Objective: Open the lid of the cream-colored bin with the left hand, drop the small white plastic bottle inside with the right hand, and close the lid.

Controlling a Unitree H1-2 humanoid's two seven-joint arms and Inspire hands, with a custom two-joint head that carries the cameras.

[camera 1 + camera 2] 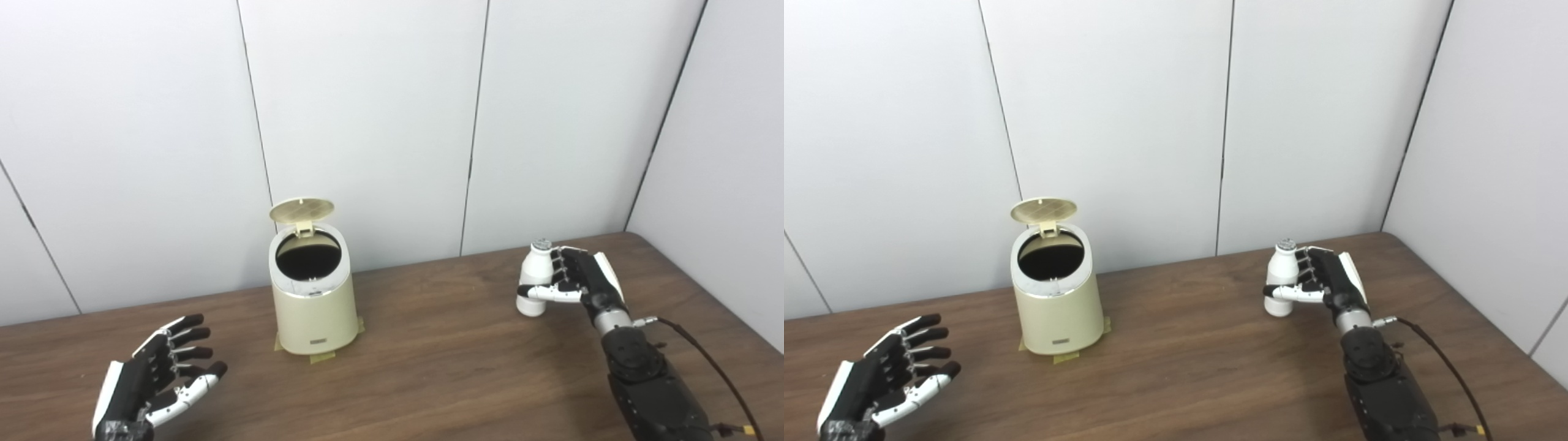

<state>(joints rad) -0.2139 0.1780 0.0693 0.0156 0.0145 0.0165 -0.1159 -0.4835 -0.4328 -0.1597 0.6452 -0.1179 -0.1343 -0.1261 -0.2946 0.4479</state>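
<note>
The cream-colored bin (315,306) stands on the wooden table left of centre, taped down at its base. Its round lid (302,210) is up, and the dark opening (308,255) shows. The small white plastic bottle (533,277) stands upright at the right, about level with the bin. My right hand (579,280) is wrapped around it, thumb across the front, fingers behind. My left hand (160,372) is open and empty near the front left, well left of and nearer than the bin.
The brown table (429,367) runs to white wall panels behind and on the right. A black cable (704,355) trails from my right wrist toward the front right corner.
</note>
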